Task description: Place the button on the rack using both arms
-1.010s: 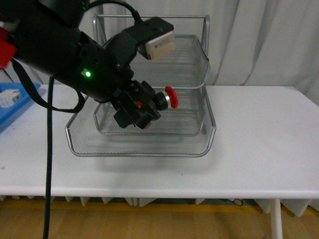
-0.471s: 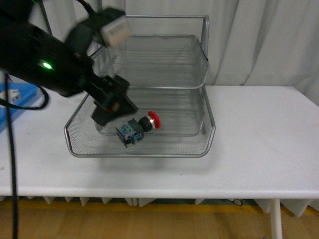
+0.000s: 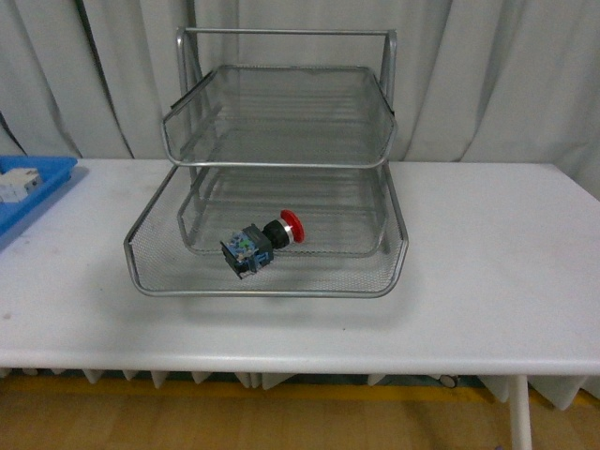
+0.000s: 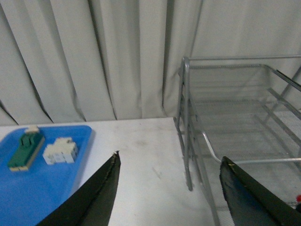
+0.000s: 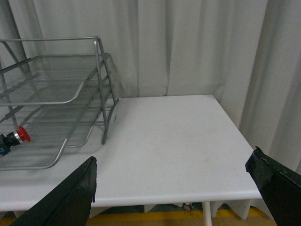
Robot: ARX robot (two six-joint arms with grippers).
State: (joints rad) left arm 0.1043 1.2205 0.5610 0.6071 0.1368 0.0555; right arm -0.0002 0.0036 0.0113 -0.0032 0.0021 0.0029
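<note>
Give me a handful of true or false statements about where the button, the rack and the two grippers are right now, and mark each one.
1. The button lies on its side inside the rack. True.
2. The button sits in the highest tray. False: the top tray holds nothing; the button is lower down, near the front.
3. The left gripper is shut on the button. False: it is open and holds nothing.
4. The right gripper is open and empty. True.
5. The blue tray holds a green block and a white block. True.
</note>
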